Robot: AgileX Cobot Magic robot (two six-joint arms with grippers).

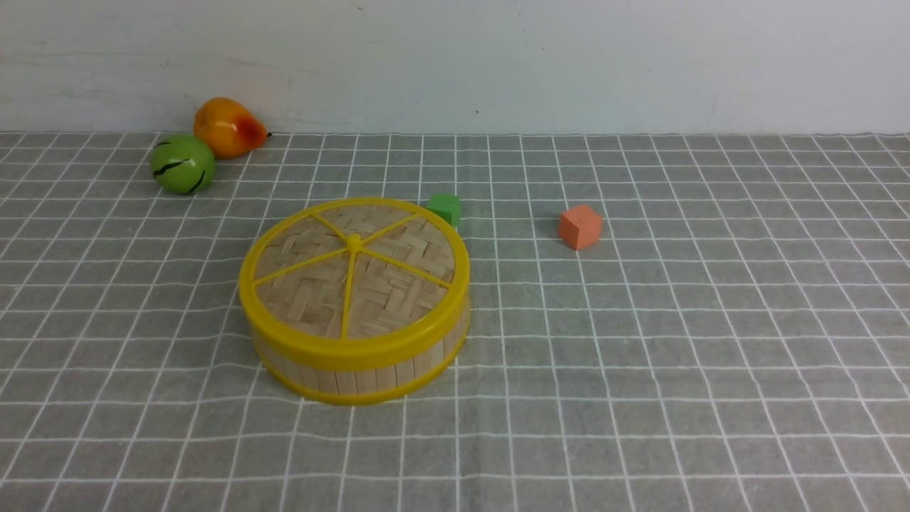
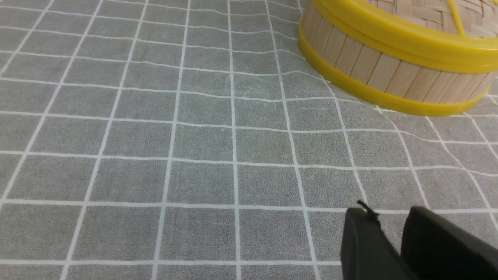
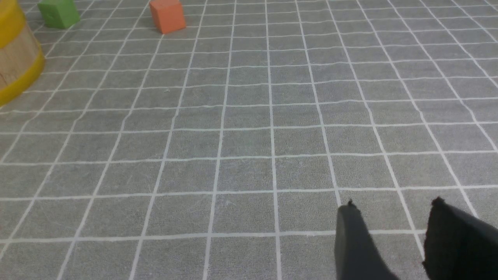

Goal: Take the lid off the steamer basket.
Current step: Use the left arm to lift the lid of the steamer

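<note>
**Lid on basket, both pincers empty**

The flat round woven-bamboo lid with yellow rim and spokes (image 1: 353, 270) sits squarely on the round slat-walled bamboo steamer basket with yellow rims (image 1: 355, 375). The pair stands on the grey, white-gridded tabletop (image 1: 675, 355), left of centre in my front view.

Left pincer (image 2: 387, 213): I see two dark fingers with a narrow gap between them, nothing in it. It hangs low over bare cloth, well short of the basket.

Right pincer (image 3: 393, 203): fingers clearly apart, nothing between them. It is over bare cloth, well apart from the basket, which only shows at the edge of its wrist view.

I see neither arm in the front view.

Other items:
- A small green cube (image 1: 446, 209) sits just behind the basket.
- A small orange cube (image 1: 580, 227) is further right.
- A green round fruit with dark streaks (image 1: 182, 164) and an orange pear-shaped fruit (image 1: 227, 126) touch each other at the far left, by the white wall (image 1: 569, 64).
</note>
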